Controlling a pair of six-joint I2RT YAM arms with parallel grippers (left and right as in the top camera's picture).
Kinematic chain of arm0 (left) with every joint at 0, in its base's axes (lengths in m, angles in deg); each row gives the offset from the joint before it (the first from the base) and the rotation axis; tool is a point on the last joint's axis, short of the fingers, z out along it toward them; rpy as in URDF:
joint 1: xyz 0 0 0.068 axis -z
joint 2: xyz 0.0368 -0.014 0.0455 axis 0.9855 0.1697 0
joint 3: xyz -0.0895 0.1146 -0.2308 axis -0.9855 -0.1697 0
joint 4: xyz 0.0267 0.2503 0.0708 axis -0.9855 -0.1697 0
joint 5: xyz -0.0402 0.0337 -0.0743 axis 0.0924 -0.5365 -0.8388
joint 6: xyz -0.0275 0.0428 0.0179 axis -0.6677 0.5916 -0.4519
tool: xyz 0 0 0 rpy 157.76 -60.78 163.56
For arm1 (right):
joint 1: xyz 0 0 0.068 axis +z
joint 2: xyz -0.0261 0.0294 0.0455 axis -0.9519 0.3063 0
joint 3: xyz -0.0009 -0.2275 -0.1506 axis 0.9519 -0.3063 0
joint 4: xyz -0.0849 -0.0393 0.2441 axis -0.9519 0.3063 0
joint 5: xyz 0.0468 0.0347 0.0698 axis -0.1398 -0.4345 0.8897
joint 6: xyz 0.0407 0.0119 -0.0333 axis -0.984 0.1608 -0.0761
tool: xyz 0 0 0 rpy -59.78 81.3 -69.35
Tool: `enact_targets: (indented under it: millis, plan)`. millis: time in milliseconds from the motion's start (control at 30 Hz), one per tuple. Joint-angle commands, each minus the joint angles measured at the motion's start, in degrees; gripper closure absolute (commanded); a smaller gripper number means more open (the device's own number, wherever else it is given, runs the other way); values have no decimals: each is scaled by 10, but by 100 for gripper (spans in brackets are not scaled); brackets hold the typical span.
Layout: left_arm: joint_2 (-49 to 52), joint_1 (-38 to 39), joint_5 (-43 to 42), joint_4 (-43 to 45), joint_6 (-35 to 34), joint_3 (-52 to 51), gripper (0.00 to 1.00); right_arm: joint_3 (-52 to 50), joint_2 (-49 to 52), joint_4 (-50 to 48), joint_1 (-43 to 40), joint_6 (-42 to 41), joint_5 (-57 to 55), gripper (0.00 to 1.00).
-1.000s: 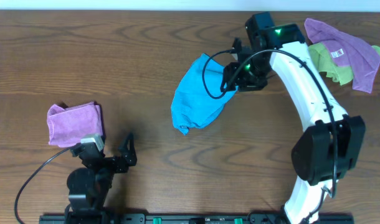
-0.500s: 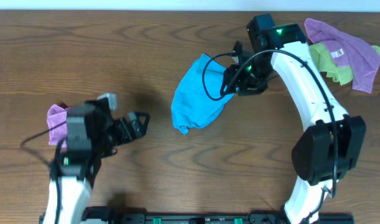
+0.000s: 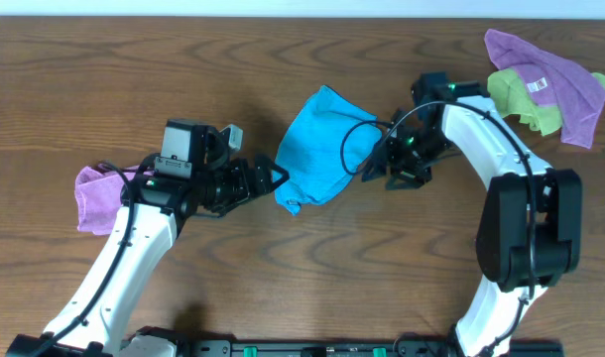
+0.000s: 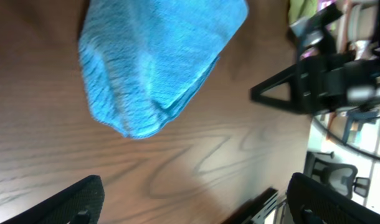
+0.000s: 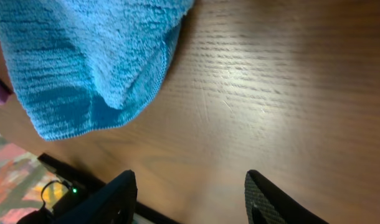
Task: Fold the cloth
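The sky-blue cloth [image 3: 320,147] lies crumpled in a loose heap at the middle of the wooden table. It also shows in the left wrist view [image 4: 154,59] and the right wrist view [image 5: 84,59]. My left gripper [image 3: 271,180] is open and empty just left of the cloth's lower left corner. My right gripper [image 3: 377,167] is open and empty just right of the cloth's right edge. Neither gripper touches the cloth. In the wrist views the left jaws [image 4: 193,199] and the right jaws [image 5: 190,196] stand over bare wood.
A folded purple cloth [image 3: 99,193] lies at the left, partly under my left arm. A purple cloth [image 3: 555,74] and a yellow-green cloth [image 3: 521,94] lie heaped at the back right corner.
My left arm has swung up from the front left to the cloth's left side. My right gripper has come down to the right of the cloth.
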Motion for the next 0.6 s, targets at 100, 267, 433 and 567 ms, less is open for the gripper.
enact_targets:
  millis: [100,267,433,567]
  plan:
    - [7,10,25,19,-74,13,5,-22,3,-52,17,3,40,46]
    - [7,10,29,17,-94,13,5,-22,3,-96,38,-20,33,48]
    - [7,10,32,7,-128,13,5,-22,3,-125,52,-35,10,49]
    - [7,10,35,1,-150,13,5,-22,3,-130,55,-45,-10,51]
